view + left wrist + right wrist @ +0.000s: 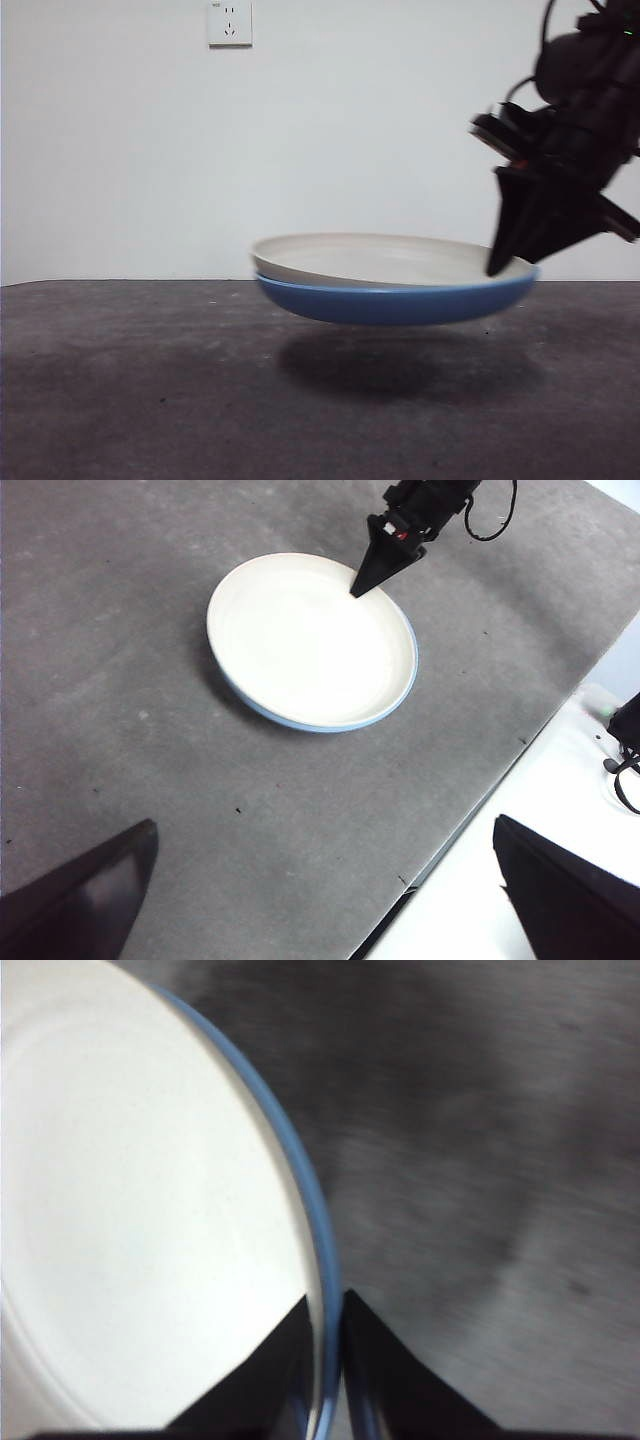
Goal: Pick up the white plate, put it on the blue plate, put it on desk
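- The right end effector (505,262) is clamped on the rims of two stacked plates, with one jaw over the inside of the upper plate and the other outside the lower one.
- In the right wrist view the two jaws stand very narrow, with only the thin edge of the stack between them (325,1360).
- The white plate (385,258) sits nested inside the blue plate (395,302); its rim shows just above the blue rim all round.
- Both plates hang in the air beside the right end effector, held at one edge only, and reach away from it roughly level.
- A soft dark shadow (400,365) lies on the table (130,390) under the stack, apart from the blue plate's underside, so the stack is clear of the surface.
- From the left wrist view, the white plate (305,640) fills nearly all of the blue plate (405,685), of which only a thin blue edge shows on the side nearer the left arm.
- The right end effector (375,580) reaches the stack on its far rim, opposite the left end effector.
- The left end effector (320,900) is spread wide with nothing between its jaws; it hovers well apart from the plates, over the table's edge.
- A white wall socket (229,22) is on the wall behind the table.
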